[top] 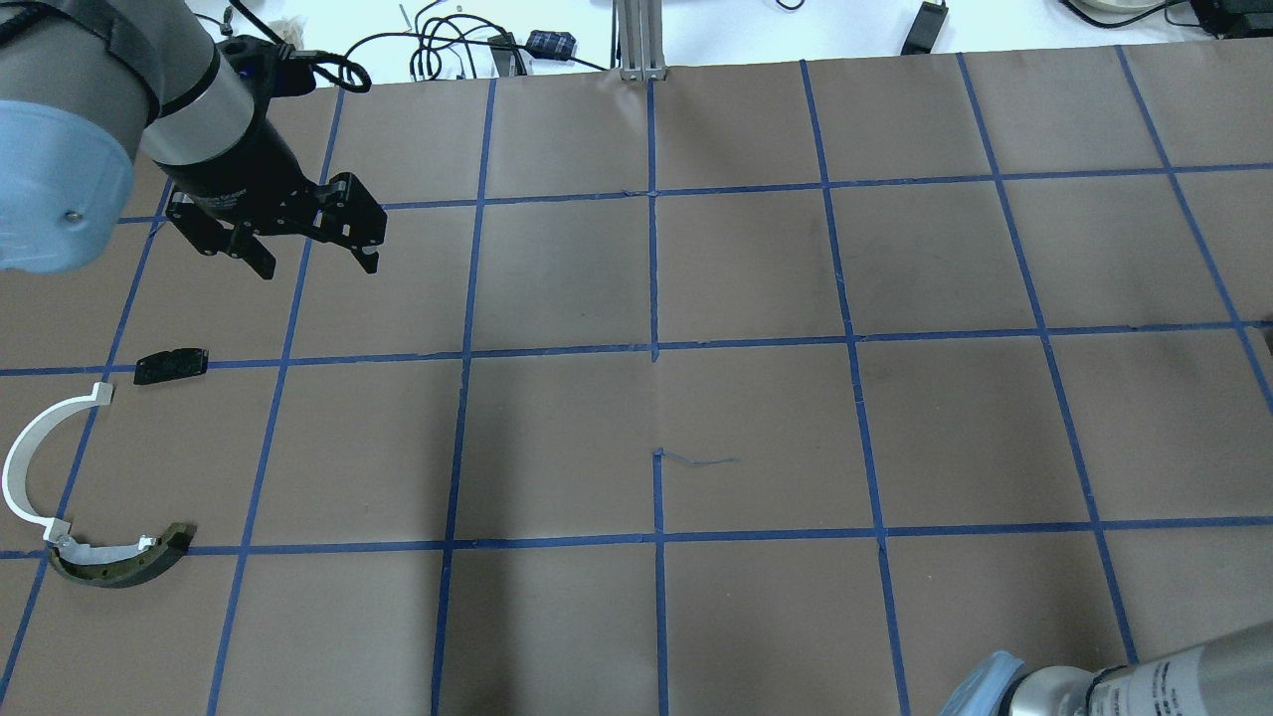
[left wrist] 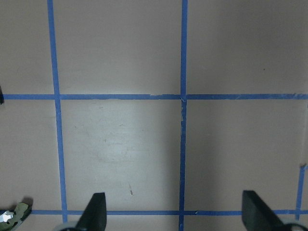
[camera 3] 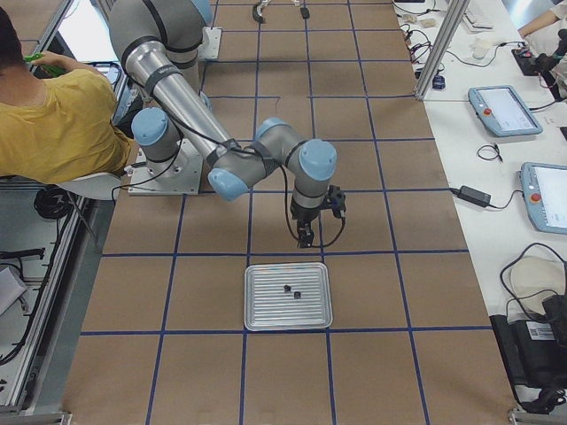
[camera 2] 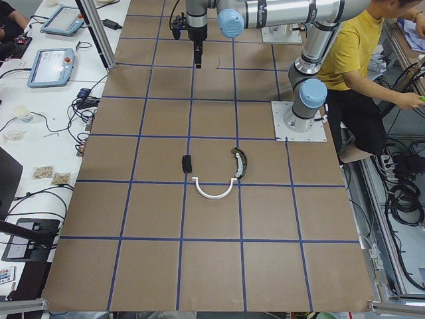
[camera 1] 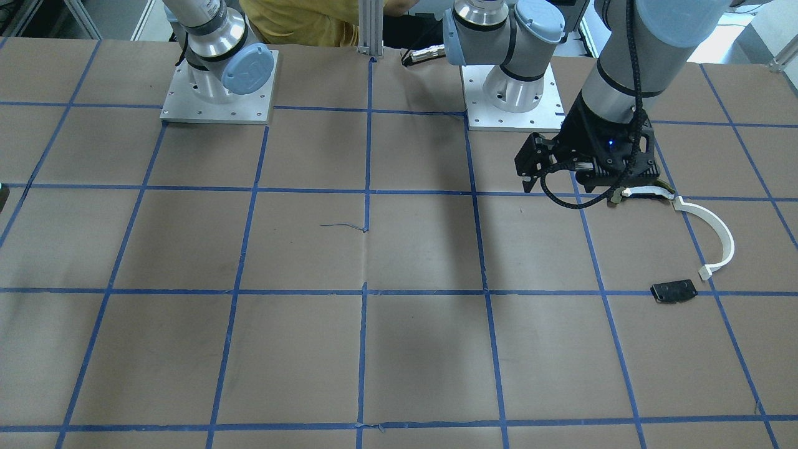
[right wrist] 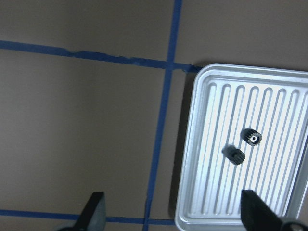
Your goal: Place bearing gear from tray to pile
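Observation:
Two small dark bearing gears lie in the ribbed metal tray, which also shows in the exterior right view. My right gripper is open and empty, hovering above the table just beside the tray's edge. The pile lies at the table's left end: a white curved arc, a dark curved shoe piece and a small flat black plate. My left gripper is open and empty, raised above the table beyond the pile.
The brown paper tabletop carries a blue tape grid. The arm bases stand on metal plates at the robot's edge. A person in a yellow shirt sits behind the robot. Cables and tablets lie on the white side bench.

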